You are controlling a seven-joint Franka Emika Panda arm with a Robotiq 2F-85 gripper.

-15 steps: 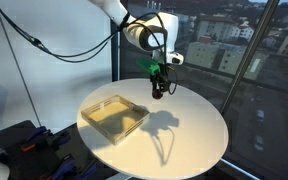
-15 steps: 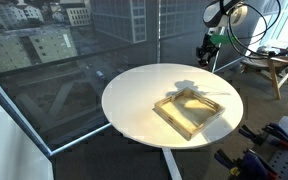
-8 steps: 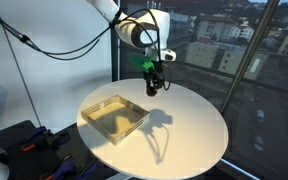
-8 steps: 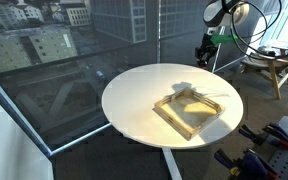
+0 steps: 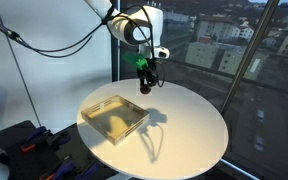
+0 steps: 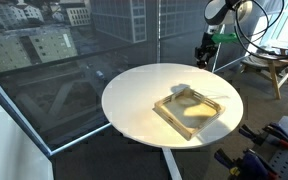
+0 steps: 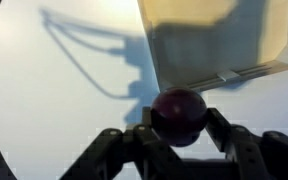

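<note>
Holding a ball: the gripper has its fingers clamped on the ball's two sides, at 6 o'clock in the wrist view. The ball is dark red, round and smooth. I judge it light and firm, and probably slippery, so the grip belongs across its widest part. It hangs clear above the table, by a corner of the tray, which spreads toward 1 o'clock. City buildings show at 2 o'clock in an exterior view.
</note>
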